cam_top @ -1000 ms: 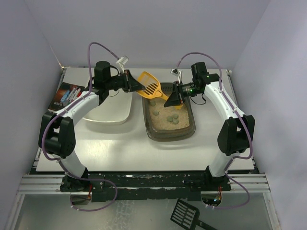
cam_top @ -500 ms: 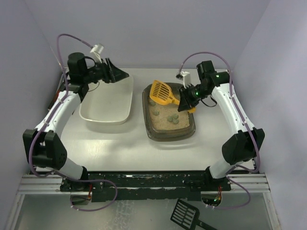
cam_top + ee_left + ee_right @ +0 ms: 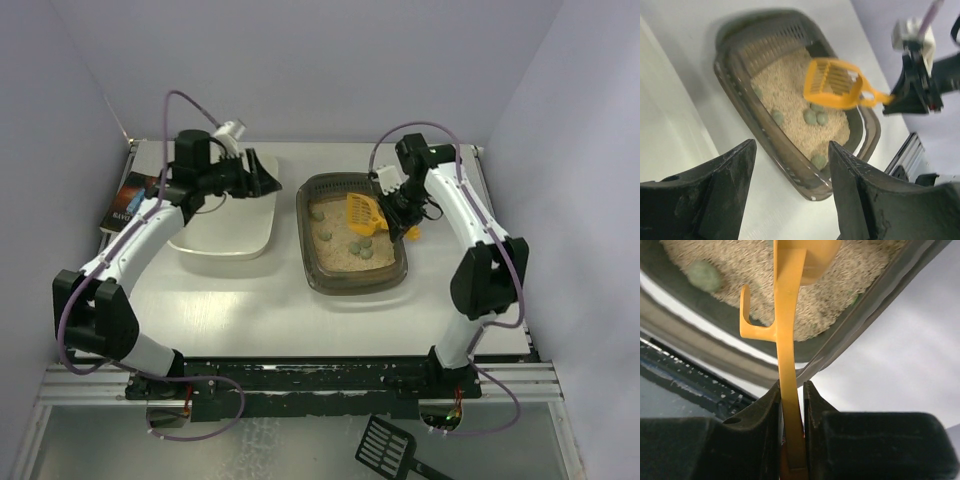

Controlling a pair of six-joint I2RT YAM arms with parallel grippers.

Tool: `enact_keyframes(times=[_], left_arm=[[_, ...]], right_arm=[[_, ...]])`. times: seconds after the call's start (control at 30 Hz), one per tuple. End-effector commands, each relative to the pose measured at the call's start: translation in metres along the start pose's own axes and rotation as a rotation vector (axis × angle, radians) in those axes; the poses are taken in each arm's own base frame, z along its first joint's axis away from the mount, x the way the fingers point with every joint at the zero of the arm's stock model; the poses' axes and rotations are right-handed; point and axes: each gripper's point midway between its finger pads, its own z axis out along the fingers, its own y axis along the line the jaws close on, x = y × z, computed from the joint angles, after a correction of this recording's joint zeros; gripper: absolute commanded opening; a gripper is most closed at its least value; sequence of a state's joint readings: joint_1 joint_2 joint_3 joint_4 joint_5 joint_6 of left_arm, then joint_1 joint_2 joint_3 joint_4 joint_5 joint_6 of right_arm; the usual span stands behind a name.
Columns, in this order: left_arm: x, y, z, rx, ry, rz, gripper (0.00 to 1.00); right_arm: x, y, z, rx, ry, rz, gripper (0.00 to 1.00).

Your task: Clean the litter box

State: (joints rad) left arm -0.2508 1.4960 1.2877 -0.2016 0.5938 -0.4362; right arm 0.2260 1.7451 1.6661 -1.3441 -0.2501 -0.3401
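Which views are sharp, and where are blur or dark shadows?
Top external: sharp and evenly lit, shadows faint, the litter box clear. Left wrist: the yellow scoop and litter look smeared, the left fingers dark. Right wrist: litter out of focus; the right gripper is nearly black.

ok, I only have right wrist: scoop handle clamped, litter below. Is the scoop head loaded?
Observer: In the left wrist view the yellow scoop hangs just above the sand in the litter box, and its slotted head looks empty, though that view is blurred.
Operator: Lumps left?
Observer: In the top view five grey-green lumps show on the sand. The scoop may hide more.
Operator: Left arm in the way?
Observer: No. The left gripper is open and holds nothing. It is by the far right corner of the white tub, apart from the box.
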Motion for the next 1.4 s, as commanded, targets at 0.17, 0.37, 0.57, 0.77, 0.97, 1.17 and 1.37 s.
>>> enact_keyframes(times=[0.17, 0.37, 0.57, 0.77, 0.97, 1.17, 1.37], left_arm=[[0.052, 0.028, 0.021, -0.219, 0.096, 0.02, 0.74], [0.097, 0.027, 0.03, -0.378, 0.2, -0.024, 0.75], [0.128, 0.019, 0.038, -0.415, 0.234, -0.093, 0.75], [0.146, 0.032, 0.054, -0.426, 0.232, -0.151, 0.71], [0.153, 0.035, 0.069, -0.416, 0.24, -0.175, 0.68], [0.159, 0.032, 0.079, -0.403, 0.254, -0.179, 0.67], [0.16, 0.028, 0.091, -0.391, 0.267, -0.167, 0.66]], right_arm=[[-0.029, -0.016, 0.03, 0.162, 0.104, -0.075, 0.0], [-0.044, -0.02, 0.041, 0.233, 0.12, -0.112, 0.0], [-0.048, -0.009, 0.055, 0.175, 0.126, -0.104, 0.0], [-0.047, 0.011, 0.072, 0.039, 0.151, -0.091, 0.0], [-0.04, 0.03, 0.084, -0.084, 0.172, -0.069, 0.0], [-0.03, 0.037, 0.087, -0.129, 0.201, -0.059, 0.0], [-0.015, 0.038, 0.084, -0.125, 0.24, -0.056, 0.0]])
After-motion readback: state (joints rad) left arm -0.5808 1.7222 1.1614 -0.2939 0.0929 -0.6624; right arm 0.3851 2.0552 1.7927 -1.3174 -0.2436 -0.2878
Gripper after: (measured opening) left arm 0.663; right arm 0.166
